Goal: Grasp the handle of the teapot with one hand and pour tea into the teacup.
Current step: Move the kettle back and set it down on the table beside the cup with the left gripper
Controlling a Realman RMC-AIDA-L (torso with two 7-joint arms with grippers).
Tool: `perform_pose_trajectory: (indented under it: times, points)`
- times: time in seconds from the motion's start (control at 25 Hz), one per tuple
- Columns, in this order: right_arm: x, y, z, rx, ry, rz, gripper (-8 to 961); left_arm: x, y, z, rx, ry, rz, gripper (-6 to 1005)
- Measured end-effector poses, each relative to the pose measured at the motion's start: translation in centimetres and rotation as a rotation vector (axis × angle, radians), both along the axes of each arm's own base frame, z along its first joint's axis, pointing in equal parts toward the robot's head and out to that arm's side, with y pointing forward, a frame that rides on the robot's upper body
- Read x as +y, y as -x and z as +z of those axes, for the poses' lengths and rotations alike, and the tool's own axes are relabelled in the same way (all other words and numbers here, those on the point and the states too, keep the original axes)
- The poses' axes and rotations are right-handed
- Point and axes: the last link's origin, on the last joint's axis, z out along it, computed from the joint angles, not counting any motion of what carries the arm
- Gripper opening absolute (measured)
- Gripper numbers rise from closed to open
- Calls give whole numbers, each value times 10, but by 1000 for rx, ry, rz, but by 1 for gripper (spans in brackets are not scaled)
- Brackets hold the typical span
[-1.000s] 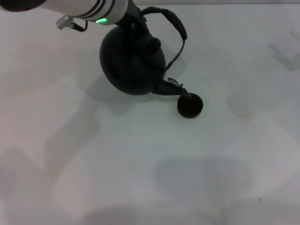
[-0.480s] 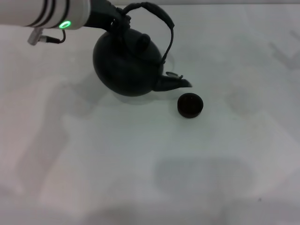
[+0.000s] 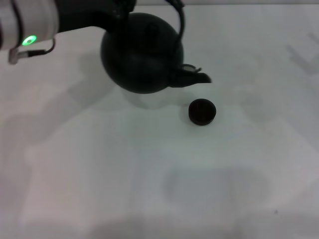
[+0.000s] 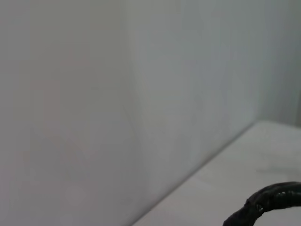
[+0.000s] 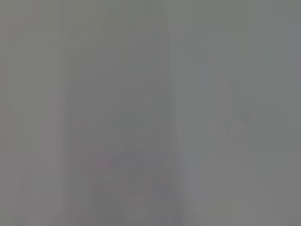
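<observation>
The big round matte-black teapot hangs in the upper middle of the head view, lifted off the white table by the robot's left arm. The left gripper sits at the very top edge, where the arched black handle goes out of the frame, and it looks clamped on the handle, though its tips are hidden. The stubby spout points right, ending just above and beside the small round dark teacup, which stands on the table near the middle of the frame. The pot looks level, so the pouring step seems to be done. Next, the pot likely needs to move away from the cup and be set down. The right gripper is not seen.
</observation>
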Motion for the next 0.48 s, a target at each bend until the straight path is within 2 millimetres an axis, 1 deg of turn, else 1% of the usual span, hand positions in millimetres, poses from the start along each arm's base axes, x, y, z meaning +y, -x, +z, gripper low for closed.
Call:
perform_pose_trajectory:
  times: [0.04, 0.08, 0.12, 0.16, 0.32, 0.48]
  points:
    - [0, 0, 0, 3, 2, -1, 860, 0, 0, 0, 0, 0, 0, 129]
    - [-1, 0, 0, 5, 4, -1, 860, -2, 7, 2, -30, -11, -3, 129]
    - [-1, 0, 0, 8, 7, -1, 860, -6, 25, 6, -89, -27, -6, 129]
    - [-1, 0, 0, 11, 11, -3, 860, -6, 29, 6, -98, -28, -4, 129]
    - [-2, 0, -1, 19, 21, -6, 860, -14, 62, 8, -177, -60, 24, 129]
    - [-2, 0, -3, 28, 37, -11, 860, -20, 89, 7, -223, -61, 61, 129]
